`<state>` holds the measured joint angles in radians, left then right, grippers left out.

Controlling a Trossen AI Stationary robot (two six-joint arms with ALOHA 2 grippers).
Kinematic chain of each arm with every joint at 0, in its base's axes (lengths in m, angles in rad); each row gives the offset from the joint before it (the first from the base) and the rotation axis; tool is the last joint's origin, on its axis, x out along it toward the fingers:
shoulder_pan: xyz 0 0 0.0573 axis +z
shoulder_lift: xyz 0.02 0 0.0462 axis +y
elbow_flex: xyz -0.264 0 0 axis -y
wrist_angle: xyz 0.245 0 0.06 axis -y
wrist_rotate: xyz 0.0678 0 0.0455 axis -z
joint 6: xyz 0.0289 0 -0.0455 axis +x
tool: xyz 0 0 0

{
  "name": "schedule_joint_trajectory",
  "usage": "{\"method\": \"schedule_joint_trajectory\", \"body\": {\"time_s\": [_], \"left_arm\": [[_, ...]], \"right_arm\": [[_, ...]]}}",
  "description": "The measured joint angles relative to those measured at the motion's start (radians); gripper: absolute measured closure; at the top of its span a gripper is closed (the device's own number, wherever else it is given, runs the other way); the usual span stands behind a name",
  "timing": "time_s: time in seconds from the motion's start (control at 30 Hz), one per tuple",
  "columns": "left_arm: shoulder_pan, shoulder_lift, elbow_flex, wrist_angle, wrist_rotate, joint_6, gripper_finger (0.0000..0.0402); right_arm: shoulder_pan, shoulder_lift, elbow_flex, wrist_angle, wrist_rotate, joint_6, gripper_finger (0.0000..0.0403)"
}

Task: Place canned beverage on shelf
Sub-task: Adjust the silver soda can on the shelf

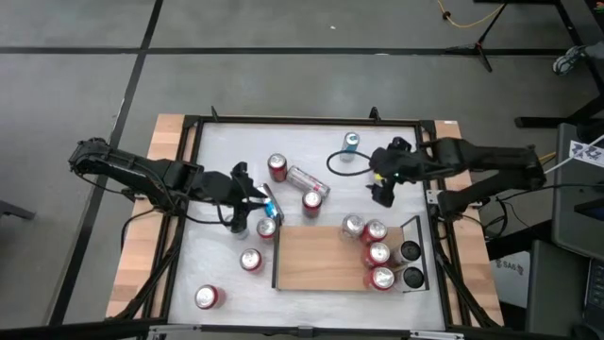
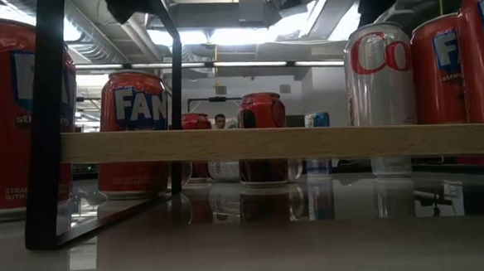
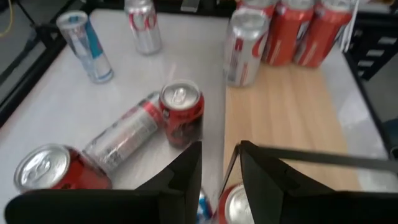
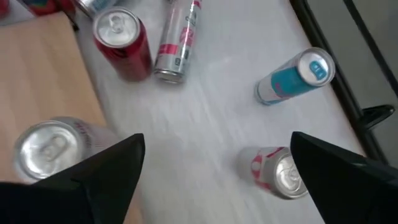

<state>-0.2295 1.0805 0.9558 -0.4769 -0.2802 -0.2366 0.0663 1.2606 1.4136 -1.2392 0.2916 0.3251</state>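
Shelf (image 1: pixel 316 257): light wooden board with black end rails, raised a little above the white table (image 1: pixel 217 151) toward its near edge. Four cans stand clustered on the shelf's right end: one silver can (image 1: pixel 353 225) and three red cans (image 1: pixel 378 253). Just off the shelf's left rail, a red can (image 1: pixel 266 228) stands on the table; the left gripper (image 1: pixel 247 200) hangs just above and beside it, fingers (image 3: pixel 186 177) narrowly parted, nothing pinched between them. Beyond the shelf's far edge: an upright red can (image 1: pixel 311 202) with a slim silver can (image 1: pixel 307 179) lying on its side next to it. Right gripper (image 1: pixel 382 189) hovers beyond the shelf's far right corner, fingers spread wide, empty. A blue slim can (image 1: pixel 351 143) stands farther back.
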Motion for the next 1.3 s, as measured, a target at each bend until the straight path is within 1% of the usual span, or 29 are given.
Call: {"method": "schedule_joint_trajectory", "body": {"time_s": [0.17, 0.23, 0.37, 0.57, 0.7, 0.8, 1.07, 1.17, 1.3], "left_arm": [[0.0, 0.0, 0.0, 0.059, -0.017, 0.002, 0.0302], [0.0, 0.004, 0.0, 0.09, -0.03, 0.001, 0.0302], [0.0, 0.054, 0.0, 0.279, -0.051, 0.003, 0.0302], [0.0, 0.195, 0.0, 0.562, -0.043, 0.048, 0.0302], [0.0, 0.322, 0.002, 0.758, 0.006, 0.075, 0.0302], [0.0, 0.428, 0.032, 0.842, 0.032, 0.082, 0.0303], [0.007, 0.69, 0.234, 0.852, 0.097, 0.088, 0.0316], [0.012, 0.751, 0.301, 0.817, 0.126, 0.087, 0.032], [0.011, 0.814, 0.38, 0.737, 0.134, 0.084, 0.0328]], "right_arm": [[-0.015, 0.032, -0.003, -0.001, -0.005, -0.073, 0.001], [-0.014, 0.049, -0.027, 0.021, -0.013, -0.092, 0.001], [-0.014, 0.059, -0.111, 0.07, -0.051, -0.099, 0.001], [-0.014, 0.061, -0.206, 0.122, -0.075, -0.1, 0.001], [-0.014, 0.06, -0.221, 0.151, -0.076, -0.125, 0.001], [-0.014, 0.06, -0.222, 0.169, -0.076, -0.151, 0.001], [-0.014, 0.061, -0.222, 0.205, -0.124, -0.207, 0.001], [-0.014, 0.061, -0.222, 0.207, -0.128, -0.22, 0.001], [-0.014, 0.063, -0.222, 0.218, -0.128, -0.228, 0.001]]}}
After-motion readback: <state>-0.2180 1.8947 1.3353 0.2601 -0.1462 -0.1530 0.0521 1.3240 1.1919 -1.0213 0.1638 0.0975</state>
